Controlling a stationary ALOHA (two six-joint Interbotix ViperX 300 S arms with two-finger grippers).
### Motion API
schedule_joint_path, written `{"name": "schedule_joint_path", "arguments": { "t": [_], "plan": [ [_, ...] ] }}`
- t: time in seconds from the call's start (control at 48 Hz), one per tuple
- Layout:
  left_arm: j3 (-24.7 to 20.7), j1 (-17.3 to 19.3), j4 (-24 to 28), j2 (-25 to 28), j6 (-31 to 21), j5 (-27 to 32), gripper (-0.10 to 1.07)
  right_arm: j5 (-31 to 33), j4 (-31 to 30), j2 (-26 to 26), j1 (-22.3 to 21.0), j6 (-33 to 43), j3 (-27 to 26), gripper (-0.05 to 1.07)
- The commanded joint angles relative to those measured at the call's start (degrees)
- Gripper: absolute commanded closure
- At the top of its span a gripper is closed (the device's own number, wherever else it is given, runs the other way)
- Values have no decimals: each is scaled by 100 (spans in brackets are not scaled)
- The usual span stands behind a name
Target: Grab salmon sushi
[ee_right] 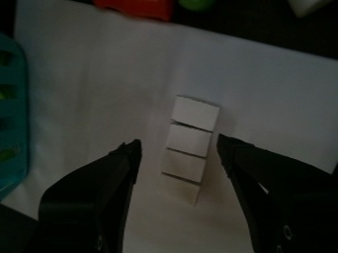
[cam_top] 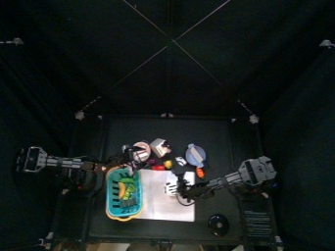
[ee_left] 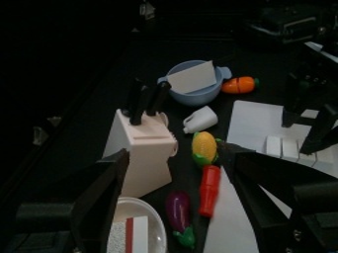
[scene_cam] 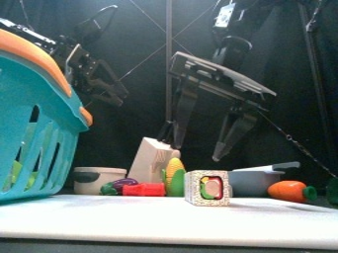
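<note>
Right gripper [ee_right: 185, 183]: jaws spread wide above a row of white pieces [ee_right: 189, 150] on the white mat [ee_right: 278, 99]. Left gripper [ee_left: 185, 212]: open, near the knife block [ee_left: 148, 148]

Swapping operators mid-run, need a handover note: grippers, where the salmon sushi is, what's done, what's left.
Left gripper: open, empty, parked beside the basket.
Right gripper: open, empty, jaws either side of a row of small pieces on the white mat.
Salmon sushi: probably the multicoloured-faced piece of that row; on the mat, not gripped.
Done: right gripper lined up over the row.
Left: confirm the piece, lower, close, lift.
</note>
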Motion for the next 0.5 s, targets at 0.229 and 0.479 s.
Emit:
{"name": "schedule_joint_path", "arguments": {
  "t": [0.229,0.479],
  "plan": [
    [-123,246,-369,-308,-246,387,-5,-35,-1960,-1512,-9,18,1125,9],
    [-483,1072,-325,-246,-264,1670,-5,-70,-2936,-2338,-501,18,1986,9]
  ]
}}
